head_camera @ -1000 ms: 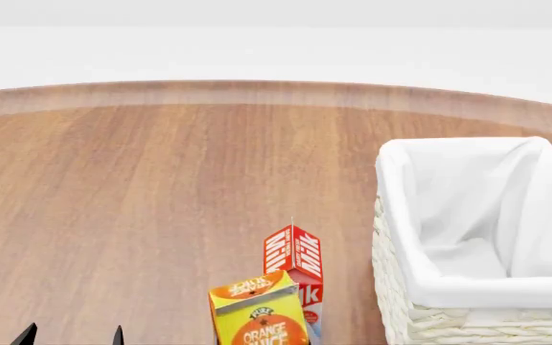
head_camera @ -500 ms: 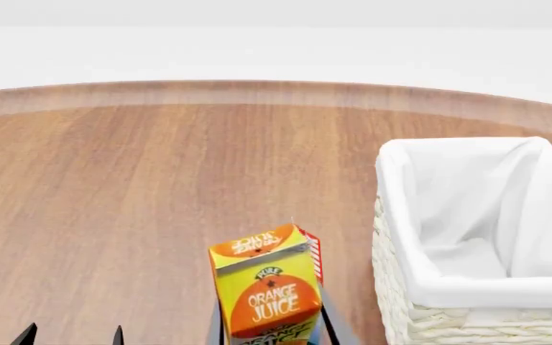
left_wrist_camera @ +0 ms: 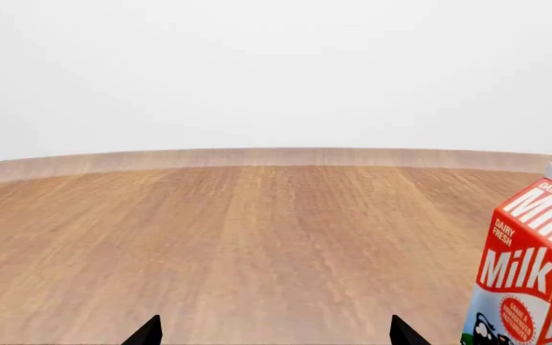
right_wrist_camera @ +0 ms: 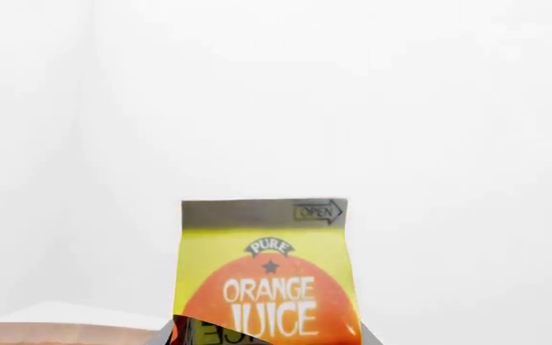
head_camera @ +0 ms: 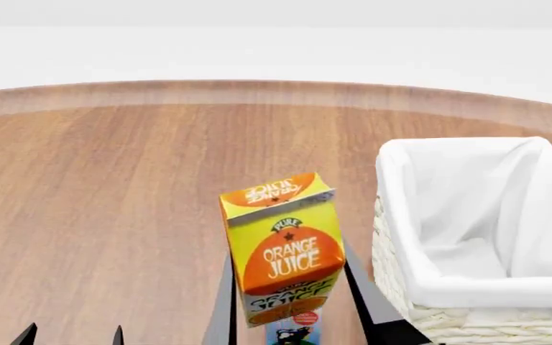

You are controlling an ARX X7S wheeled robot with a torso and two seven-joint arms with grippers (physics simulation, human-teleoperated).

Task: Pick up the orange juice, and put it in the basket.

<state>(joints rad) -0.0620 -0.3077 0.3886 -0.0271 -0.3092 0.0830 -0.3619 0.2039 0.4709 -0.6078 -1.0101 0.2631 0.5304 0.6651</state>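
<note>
Right hand point(head_camera: 290, 302): raised near centre, fingers either side of the orange juice point(head_camera: 284, 248), clamped on it. Left hand point(head_camera: 72, 335): low at near left, fingers spread, holding nothing.

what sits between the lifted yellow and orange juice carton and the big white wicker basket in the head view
Only one dark finger of the right gripper, pressed to the yellow-orange gable-top juice carton. Beyond it, bare brown wooden table shows before the cream-white wicker basket. Seen in the head view.

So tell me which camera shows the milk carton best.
The left wrist view: the milk carton shows its red top and "Milk" lettering, though the frame edge cuts it. In the head view only its base peeks out below the orange juice. The right wrist view doesn't show it.
</note>
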